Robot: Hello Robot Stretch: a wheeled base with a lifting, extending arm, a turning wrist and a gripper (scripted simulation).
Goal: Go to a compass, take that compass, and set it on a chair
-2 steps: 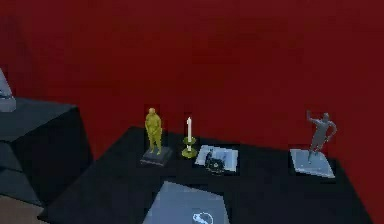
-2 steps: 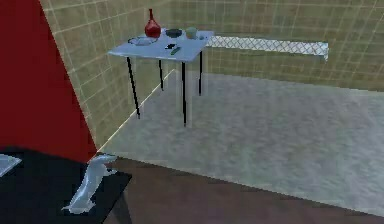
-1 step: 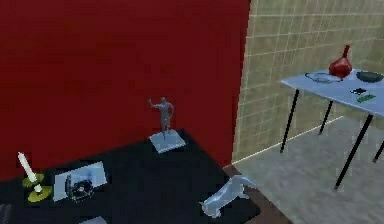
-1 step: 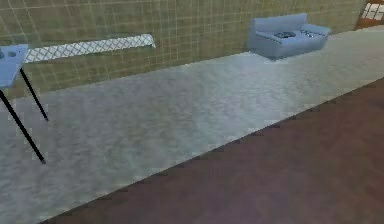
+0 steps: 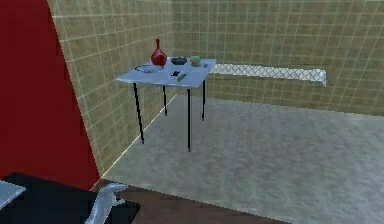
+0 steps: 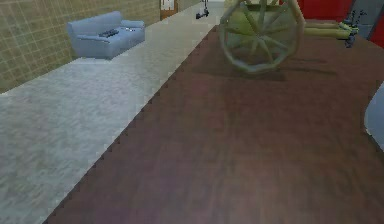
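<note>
A light blue table [image 5: 140, 78] on thin dark legs stands against the tiled wall in the forward view's upper left. On it are a red vase [image 5: 158, 52], a plate [image 5: 147, 69], a dark bowl [image 5: 178, 61], a small pale item [image 5: 195, 61] and a small green thing [image 5: 180, 75]; these are too small to name further. In the arm side view, a pale wooden piece with a round spoked frame [image 6: 262, 35] stands at the top on the dark wood floor.
A red wall [image 5: 40, 100] fills the forward view's left, with dark furniture [image 5: 50, 200] at the bottom left. A long pale ledge [image 5: 270, 72] runs along the far tiled wall. A blue sofa [image 6: 105, 35] sits in the arm side view's upper left. Open floor lies between.
</note>
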